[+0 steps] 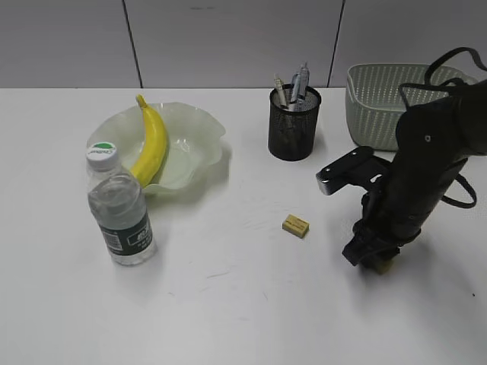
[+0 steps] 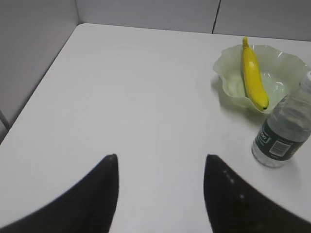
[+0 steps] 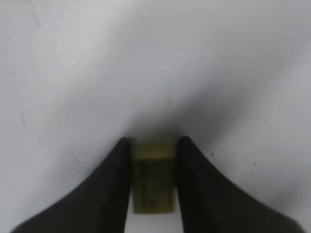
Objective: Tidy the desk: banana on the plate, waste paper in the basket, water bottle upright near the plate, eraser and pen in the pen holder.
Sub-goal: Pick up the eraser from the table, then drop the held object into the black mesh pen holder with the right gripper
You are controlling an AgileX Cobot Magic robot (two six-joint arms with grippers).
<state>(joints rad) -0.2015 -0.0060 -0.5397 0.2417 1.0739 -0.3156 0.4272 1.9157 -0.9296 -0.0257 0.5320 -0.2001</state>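
Observation:
The banana (image 1: 152, 144) (image 2: 253, 80) lies in the pale-green plate (image 1: 194, 137) (image 2: 228, 73). Just in front of the plate the water bottle (image 1: 122, 217) (image 2: 284, 131) stands upright. A black mesh pen holder (image 1: 293, 125) holds several pens (image 1: 298, 84). One yellow eraser (image 1: 295, 225) lies loose on the desk (image 1: 228, 304). My right gripper (image 1: 378, 262) (image 3: 153, 143) points down at the desk, its fingers pressed on both sides of a second yellow eraser (image 3: 153, 184). My left gripper (image 2: 160, 158) hovers open over bare desk, left of the plate. The waste paper is out of view.
The green basket (image 1: 388, 103) stands at the back right, behind my right arm; its inside is not visible. A grey wall borders the desk's far edge, and another stands along its left edge in the left wrist view.

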